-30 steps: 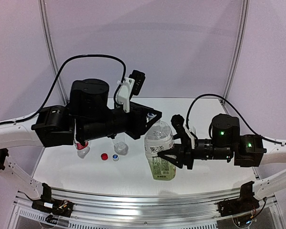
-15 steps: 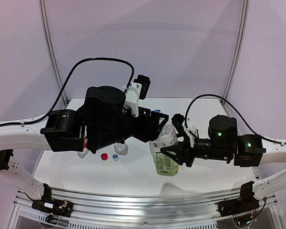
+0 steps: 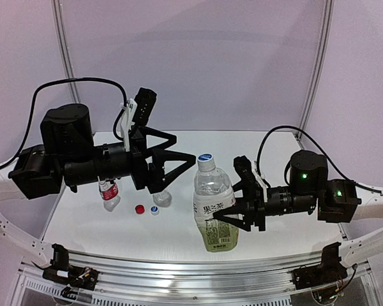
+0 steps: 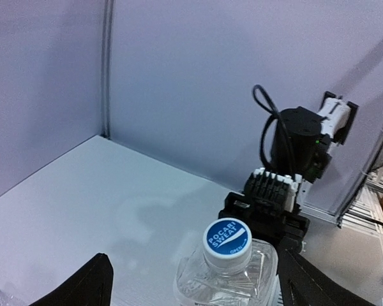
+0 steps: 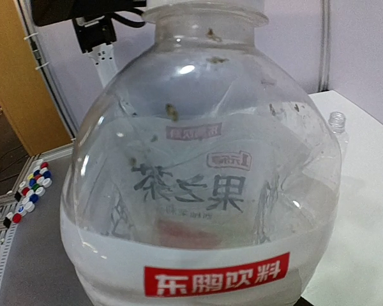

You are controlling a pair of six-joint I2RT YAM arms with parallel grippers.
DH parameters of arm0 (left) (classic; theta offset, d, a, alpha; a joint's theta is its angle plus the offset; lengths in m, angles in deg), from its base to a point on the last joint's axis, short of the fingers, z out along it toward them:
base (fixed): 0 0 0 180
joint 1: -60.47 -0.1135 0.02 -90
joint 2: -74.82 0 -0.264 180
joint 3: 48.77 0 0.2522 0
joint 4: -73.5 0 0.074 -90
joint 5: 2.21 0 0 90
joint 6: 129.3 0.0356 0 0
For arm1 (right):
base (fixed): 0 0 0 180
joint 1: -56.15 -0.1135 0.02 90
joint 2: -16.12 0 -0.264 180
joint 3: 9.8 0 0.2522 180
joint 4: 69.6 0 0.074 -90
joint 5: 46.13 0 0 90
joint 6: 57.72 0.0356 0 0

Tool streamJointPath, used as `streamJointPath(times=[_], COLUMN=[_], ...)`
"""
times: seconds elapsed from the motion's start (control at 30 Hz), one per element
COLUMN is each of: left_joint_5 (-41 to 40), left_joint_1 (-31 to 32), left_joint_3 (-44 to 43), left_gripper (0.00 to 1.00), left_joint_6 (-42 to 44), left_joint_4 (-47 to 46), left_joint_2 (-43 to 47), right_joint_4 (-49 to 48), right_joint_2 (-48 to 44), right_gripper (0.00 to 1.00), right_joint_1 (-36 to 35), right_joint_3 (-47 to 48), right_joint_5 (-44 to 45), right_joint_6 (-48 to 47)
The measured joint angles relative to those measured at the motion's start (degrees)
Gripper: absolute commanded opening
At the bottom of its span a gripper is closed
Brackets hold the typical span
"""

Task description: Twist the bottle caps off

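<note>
Left gripper [image 3: 180, 152]: my jaws are spread wide and hold nothing. It sits left of centre in the top view, level with the neck of the large white-and-green-labelled bottle [image 3: 215, 213], near it but not touching.

In the left wrist view my two fingers occupy the lower corners. The blue-and-white cap [image 4: 227, 239] lies between them at bottom centre, seated on that bottle's neck.

Right gripper [image 3: 226, 213]: I am clamped on the large bottle's body from the right of frame. The bottle is upright; I cannot tell whether its base touches the table [image 3: 179, 237].

Lower left of the top view:
- the red-labelled bottle [image 3: 108, 193]
- a loose red cap [image 3: 139, 208]
- a loose white-and-blue cap [image 3: 154, 210] just beside the red one
- the slim bottle [image 3: 161, 197], partly hidden by my left fingers
</note>
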Motion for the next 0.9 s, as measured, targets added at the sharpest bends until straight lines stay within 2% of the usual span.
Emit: streamJointPath(times=[0.17,0.3,0.47,0.77,0.9], left_joint_5=[11.5,15.6,17.9,19.2,19.2], left_joint_1=[-1.3,-1.4,-1.6,-1.8,-2.1], left_joint_3=[0.4,0.1,-1.3,-1.9,-1.9], left_gripper=[0.82,0.75,0.68,0.68,0.58], left_joint_6=[1.7,2.5,2.9,2.9,2.8], left_joint_4=[-2.0,-2.3,-2.3,-2.8,-3.0], left_joint_2=[0.2,-1.7,-5.1,-5.9,-5.9], right_joint_4=[-1.2,-1.6,-1.6,-1.6,-1.6], right_joint_2=[0.1,0.3,0.5,1.4,1.8], right_gripper=[0.19,0.19,0.19,0.19,0.19], right_joint_1=[0.0,0.0,0.0,0.0,0.0], right_joint_3=[0.0,0.0,0.0,0.0,0.0], right_joint_5=[-5.4,-8.0,-9.4,-10.3,-10.6], right_joint_6=[-0.1,-0.1,-0.1,-0.2,-0.2])
